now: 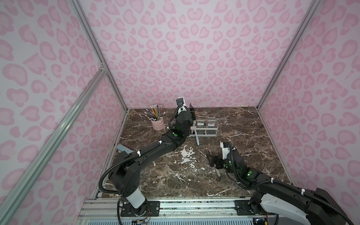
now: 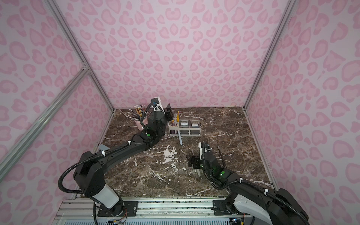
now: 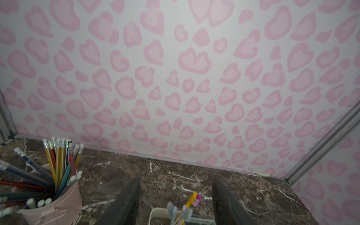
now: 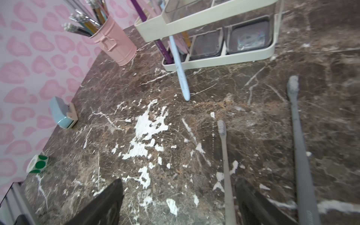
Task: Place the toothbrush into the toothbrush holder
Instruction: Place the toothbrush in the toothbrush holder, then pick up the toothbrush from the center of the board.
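Lying flat on the marble tabletop, the light grey toothbrush is judged the piece due for pick-up. Its long axis runs from the bristle head, which points toward the toothbrush holder, back to a handle that passes between the jaws of the right gripper. Those jaws stand spread and pinch nothing. The handle sits close against one jaw, not centred. The right arm is plainly the nearer.

A darker grey toothbrush lies roughly parallel just outside that same jaw and risks being nudged on closing. The holder stands well apart, toward the back wall. A light blue toothbrush slants out through the front of its slot end, tail on the table. The left gripper hangs above those slots, jaws spread and empty, occupying the approach. A pink pencil cup stands beside the holder.
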`<state>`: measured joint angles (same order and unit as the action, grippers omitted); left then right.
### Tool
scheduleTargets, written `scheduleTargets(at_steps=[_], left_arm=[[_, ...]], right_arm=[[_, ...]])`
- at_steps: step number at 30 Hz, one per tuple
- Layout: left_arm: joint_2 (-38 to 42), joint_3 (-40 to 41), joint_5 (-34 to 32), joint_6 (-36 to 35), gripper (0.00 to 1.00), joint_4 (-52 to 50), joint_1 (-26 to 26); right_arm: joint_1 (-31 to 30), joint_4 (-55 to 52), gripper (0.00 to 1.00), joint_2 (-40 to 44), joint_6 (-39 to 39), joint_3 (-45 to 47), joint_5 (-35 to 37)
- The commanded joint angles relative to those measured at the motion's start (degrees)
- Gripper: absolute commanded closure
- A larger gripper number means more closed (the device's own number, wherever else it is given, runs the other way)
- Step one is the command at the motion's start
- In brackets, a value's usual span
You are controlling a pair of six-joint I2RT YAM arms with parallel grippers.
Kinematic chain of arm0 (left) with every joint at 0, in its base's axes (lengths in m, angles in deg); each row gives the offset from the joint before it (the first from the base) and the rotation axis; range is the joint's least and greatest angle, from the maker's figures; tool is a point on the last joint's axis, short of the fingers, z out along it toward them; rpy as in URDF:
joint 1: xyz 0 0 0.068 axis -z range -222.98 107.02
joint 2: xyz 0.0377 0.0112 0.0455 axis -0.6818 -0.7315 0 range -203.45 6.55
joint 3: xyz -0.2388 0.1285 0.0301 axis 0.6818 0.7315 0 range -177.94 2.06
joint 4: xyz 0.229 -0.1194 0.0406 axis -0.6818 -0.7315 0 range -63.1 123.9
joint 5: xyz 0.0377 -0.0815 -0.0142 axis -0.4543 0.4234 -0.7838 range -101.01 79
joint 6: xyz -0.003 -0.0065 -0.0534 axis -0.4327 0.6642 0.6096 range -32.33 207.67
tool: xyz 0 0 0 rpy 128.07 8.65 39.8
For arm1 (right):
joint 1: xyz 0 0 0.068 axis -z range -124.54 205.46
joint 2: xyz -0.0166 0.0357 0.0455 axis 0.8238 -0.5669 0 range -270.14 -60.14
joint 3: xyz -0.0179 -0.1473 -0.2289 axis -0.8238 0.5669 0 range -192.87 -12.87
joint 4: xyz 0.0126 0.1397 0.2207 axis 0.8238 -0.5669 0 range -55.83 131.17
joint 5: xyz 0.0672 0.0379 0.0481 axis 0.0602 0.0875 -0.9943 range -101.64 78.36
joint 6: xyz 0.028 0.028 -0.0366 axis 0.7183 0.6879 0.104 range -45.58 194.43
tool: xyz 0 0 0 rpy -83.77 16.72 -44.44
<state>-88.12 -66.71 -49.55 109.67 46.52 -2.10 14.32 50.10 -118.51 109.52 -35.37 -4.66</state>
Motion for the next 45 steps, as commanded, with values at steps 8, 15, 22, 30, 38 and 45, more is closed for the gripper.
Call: scheduleTargets(at_steps=[8, 15, 22, 30, 38, 45], left_arm=[[7.3, 7.1, 1.5, 21.6, 0.39, -20.6, 0.5], [13.6, 13.5, 4.7, 23.9, 0.39, -24.1, 0.8], [17.5, 18.4, 6.1, 24.5, 0.39, -26.1, 0.9], [20.7, 22.4, 7.4, 24.8, 0.39, -25.9, 0.9], [21.6, 25.8, 9.7, 24.2, 0.39, -24.6, 1.0], [21.4, 26.6, 10.4, 23.6, 0.39, -23.8, 0.9]], right_arm=[[0.0, -7.7, 0.26, -9.4, 0.9, -4.0, 3.4], [0.3, -10.5, 0.43, -19.7, -2.3, -11.9, 5.5], [0.7, -11.2, 0.50, -25.1, -3.9, -16.1, 8.9], [0.8, -11.9, 0.55, -31.7, -5.6, -20.7, 10.6], [1.7, -12.2, 0.61, -34.7, -6.2, -22.7, 10.6], [1.9, -12.1, 0.68, -37.9, -6.7, -24.5, 10.2]])
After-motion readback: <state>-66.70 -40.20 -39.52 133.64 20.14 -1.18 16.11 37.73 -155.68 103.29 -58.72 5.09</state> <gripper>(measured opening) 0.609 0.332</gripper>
